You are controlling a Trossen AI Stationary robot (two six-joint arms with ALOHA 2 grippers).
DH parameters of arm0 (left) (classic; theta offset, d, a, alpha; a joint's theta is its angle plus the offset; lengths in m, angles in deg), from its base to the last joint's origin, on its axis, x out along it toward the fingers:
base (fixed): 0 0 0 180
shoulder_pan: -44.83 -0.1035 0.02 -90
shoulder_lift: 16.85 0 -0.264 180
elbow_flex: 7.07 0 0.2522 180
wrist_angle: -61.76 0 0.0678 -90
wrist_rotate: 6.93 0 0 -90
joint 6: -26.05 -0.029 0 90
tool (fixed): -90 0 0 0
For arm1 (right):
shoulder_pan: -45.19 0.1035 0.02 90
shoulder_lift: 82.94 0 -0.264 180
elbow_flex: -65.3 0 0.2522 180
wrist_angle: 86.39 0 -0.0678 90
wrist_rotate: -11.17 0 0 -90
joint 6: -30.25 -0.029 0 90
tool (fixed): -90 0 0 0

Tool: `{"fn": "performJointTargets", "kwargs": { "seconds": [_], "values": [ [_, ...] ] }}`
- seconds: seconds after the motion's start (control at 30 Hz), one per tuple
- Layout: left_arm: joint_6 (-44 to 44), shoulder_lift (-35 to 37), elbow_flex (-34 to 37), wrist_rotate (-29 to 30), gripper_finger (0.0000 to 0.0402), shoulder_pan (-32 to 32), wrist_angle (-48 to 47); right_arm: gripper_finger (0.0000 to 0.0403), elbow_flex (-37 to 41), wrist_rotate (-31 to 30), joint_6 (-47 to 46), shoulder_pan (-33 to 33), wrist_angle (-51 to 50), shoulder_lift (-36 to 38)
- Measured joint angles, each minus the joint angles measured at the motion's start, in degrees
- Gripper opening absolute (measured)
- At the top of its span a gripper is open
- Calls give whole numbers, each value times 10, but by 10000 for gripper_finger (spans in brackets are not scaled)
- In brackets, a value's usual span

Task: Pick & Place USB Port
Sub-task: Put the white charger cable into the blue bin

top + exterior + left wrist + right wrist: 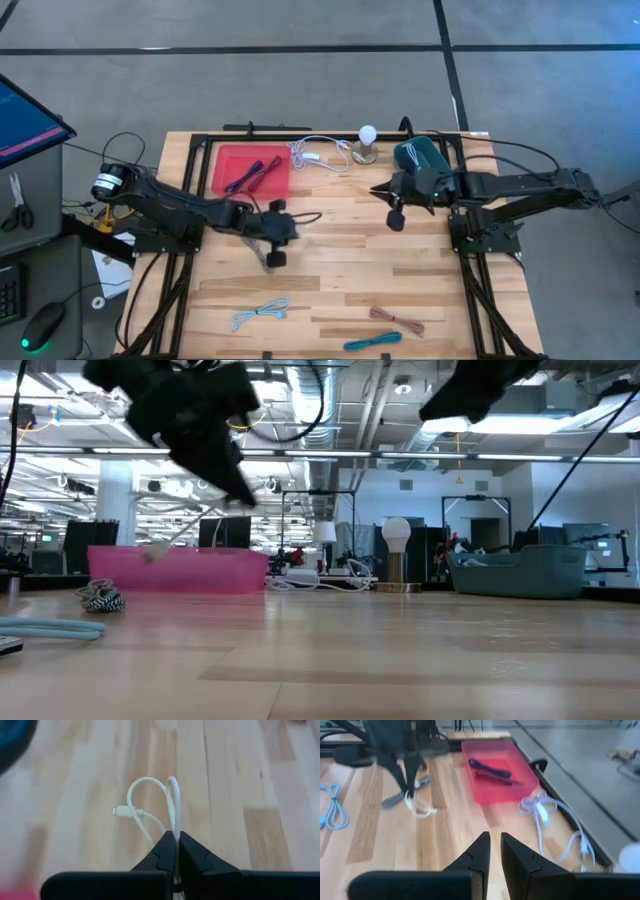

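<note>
— Gripping a white USB cable (150, 802), is that what your left gripper (175, 851) is doing?

— Yes. In the left wrist view your fingers (197, 857) are pressed together on the cable, which loops up out of the tips, its small plug end hanging free above the wood. The high view puts that gripper (278, 228) over the middle of the table (420, 290), just off the red tray (250, 169). The right wrist view shows the pale cable (417, 806) dangling beneath it, clear of the boards.

— And the tray?

— You have a purple cable (492, 771) lying inside it. Beside the tray, near the far edge, a second white cable (318, 154) sprawls on the table, next to a bulb on a stand (367, 142) and a teal bin (420, 155).

— Your right gripper?

— It hovers at the table's right side (397, 200), beside the teal bin. Its fingers (517, 857) stand a narrow slit apart with nothing between them.

— Anything near the front edge?

— A light blue cable (261, 313), a brownish one (397, 319) and a teal one (372, 342), all lying loose and well apart from both grippers.
</note>
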Motion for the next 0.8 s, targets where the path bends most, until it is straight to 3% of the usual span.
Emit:
{"fn": "performJointTargets", "kwargs": {
  "seconds": [0.2, 0.43, 0.67, 0.8],
  "values": [
    [-125, 0, -17, 0, 8, -64, 68, 27, 33, -18, -20, 20, -21, 31],
    [-140, 8, -11, -12, 8, -175, 89, 2, 115, -66, -52, 48, -9, 102],
    [-141, 45, 70, -181, 8, -291, 286, 5, 201, -76, -22, 60, 93, 196],
    [-115, 56, 114, -240, 8, -336, 407, 2, 254, -76, 16, 48, 196, 236]
  ]
}}
